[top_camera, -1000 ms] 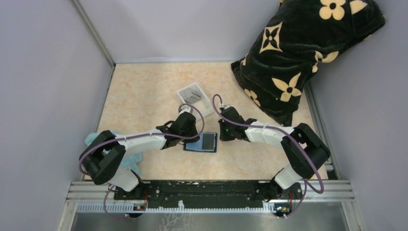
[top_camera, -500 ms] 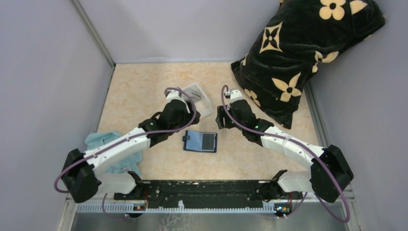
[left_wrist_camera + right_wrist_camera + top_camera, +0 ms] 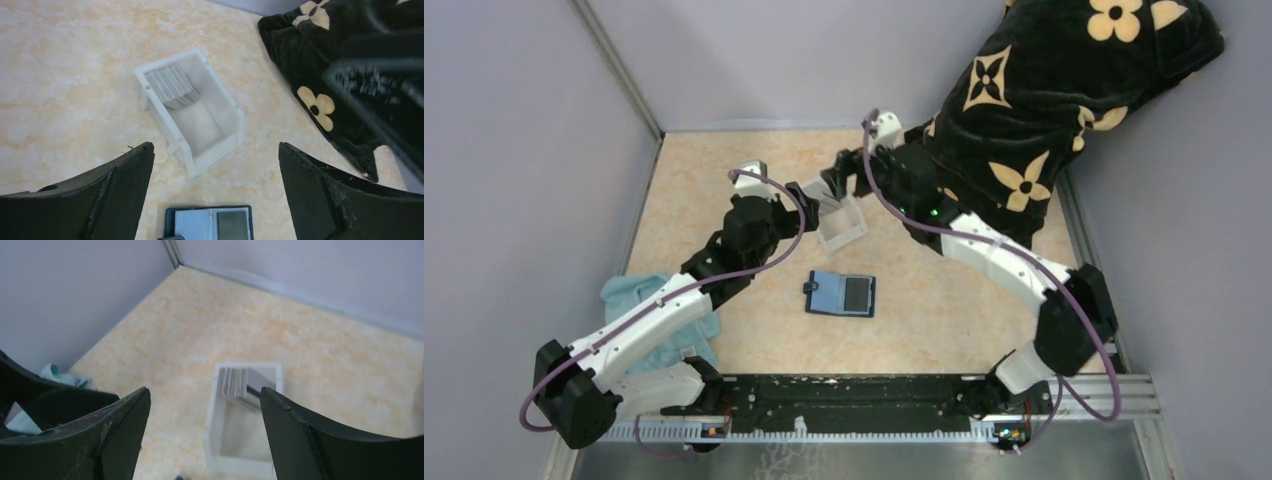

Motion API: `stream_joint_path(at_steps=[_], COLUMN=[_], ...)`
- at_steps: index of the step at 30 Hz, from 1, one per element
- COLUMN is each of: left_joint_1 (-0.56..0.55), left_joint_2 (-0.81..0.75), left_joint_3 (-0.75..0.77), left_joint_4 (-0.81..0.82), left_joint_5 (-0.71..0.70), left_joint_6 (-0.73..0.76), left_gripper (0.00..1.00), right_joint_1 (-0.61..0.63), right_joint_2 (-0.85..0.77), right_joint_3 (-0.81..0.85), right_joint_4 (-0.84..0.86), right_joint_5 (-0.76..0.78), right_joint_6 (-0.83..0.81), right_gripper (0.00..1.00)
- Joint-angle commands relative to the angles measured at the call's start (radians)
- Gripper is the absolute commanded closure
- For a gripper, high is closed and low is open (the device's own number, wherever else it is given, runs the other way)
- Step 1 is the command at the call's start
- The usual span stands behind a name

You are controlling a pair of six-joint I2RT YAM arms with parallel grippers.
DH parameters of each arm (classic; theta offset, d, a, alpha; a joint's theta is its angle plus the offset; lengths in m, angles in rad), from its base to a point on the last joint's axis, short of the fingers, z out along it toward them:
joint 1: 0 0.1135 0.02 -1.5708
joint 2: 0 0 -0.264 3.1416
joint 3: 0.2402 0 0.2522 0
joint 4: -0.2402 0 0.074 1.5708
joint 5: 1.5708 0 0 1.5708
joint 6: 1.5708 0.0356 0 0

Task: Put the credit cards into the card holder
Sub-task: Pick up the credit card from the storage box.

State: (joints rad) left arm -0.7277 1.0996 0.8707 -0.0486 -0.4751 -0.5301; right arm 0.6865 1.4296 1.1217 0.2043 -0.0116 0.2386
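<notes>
On the pale marbled bench (image 3: pixel 724 190), a black flowered cushion (image 3: pixel 1064 90) piled against the far right corner and a teal cloth (image 3: pixel 639 295) at the near left edge. Over the white tray (image 3: pixel 159 112), left gripper (image 3: pixel 215 150) and right gripper (image 3: pixel 204 391) both spread wide and holding nothing, hovering clear of it. Nearer the arm bases, apart from the tray, the card holder (image 3: pixel 841 294) lying open and flat with what looks like one dark card (image 3: pixel 232 222) in its right half; the credit cards (image 3: pixel 172 86) stacked on edge, leaning, at the tray end away from the card holder.
</notes>
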Motion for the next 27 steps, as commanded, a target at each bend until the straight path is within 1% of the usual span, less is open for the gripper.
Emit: stream_joint_path(at_steps=[1,3,4,8,11,13,20,27], left_joint_1=[0.038,0.055,0.06,0.078,0.098,0.115,0.137,0.146], left_joint_2=[0.012,0.017,0.017,0.013,0.013,0.027,0.078,0.105], left_joint_3=[-0.004,-0.007,-0.011,-0.038,-0.069,-0.074,-0.072,-0.084], left_joint_4=[0.031,0.011,-0.001,-0.023,0.002,0.004,0.015,0.048], left_joint_5=[0.001,-0.026,-0.039,-0.076,-0.065,-0.047,0.013,0.045], left_joint_6=[0.044,0.03,0.02,-0.018,-0.035,-0.05,-0.074,-0.067], left_gripper=[0.01,0.01,0.02,0.08,0.11,0.12,0.12,0.12], right_joint_1=[-0.006,-0.006,-0.006,-0.007,-0.009,-0.013,-0.037,-0.072], right_joint_2=[0.181,0.279,0.319,0.465,0.542,0.586,0.712,0.791], right_joint_3=[0.278,0.369,0.41,0.566,0.659,0.721,0.852,0.908], right_joint_4=[-0.148,-0.197,-0.218,-0.34,-0.418,-0.466,-0.589,-0.608], right_joint_5=[-0.14,-0.151,-0.151,-0.18,-0.172,-0.165,-0.151,-0.179], right_joint_6=[-0.07,-0.069,-0.065,-0.054,-0.059,-0.064,-0.06,-0.042], right_gripper=[0.17,0.17,0.19,0.33,0.4,0.43,0.44,0.44])
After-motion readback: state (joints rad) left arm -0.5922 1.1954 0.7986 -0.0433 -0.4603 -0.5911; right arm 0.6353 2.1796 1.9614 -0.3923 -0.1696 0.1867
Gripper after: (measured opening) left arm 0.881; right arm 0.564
